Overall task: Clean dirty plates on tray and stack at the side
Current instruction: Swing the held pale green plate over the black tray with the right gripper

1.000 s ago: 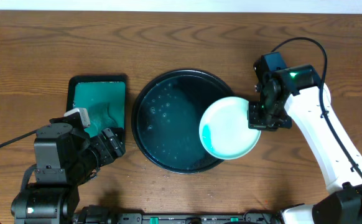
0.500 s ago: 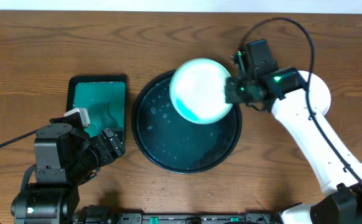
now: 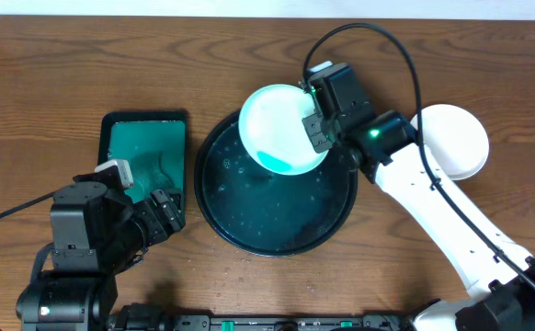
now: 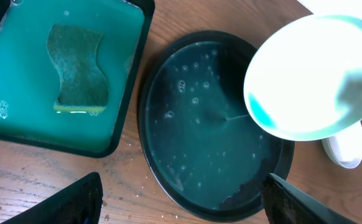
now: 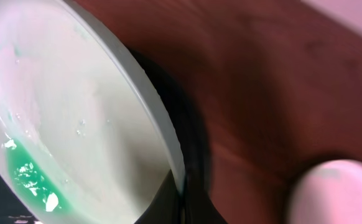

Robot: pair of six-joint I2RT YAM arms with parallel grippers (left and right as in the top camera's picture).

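My right claw (image 3: 315,118) is clamped on the rim of a plate (image 3: 272,129), held tilted above the tray (image 3: 214,216) (green residue pools at its low edge). Step: cleaning, likely. Next: my left claw (image 3: 162,216), jaws wide and empty, must fetch the sponge (image 4: 78,68)

- Bench (image 3: 47,74): brown wood, visible grain, matt.
- Tray (image 3: 214,230): black, smooth, wet gloss with bubbles.
- Plate (image 3: 277,124): white, smooth, glossy; wet green smear.
- Sponge (image 4: 78,68): green, coarse, rough.
- Right arm shell (image 3: 442,221): white plastic, smooth, slightly glossy.
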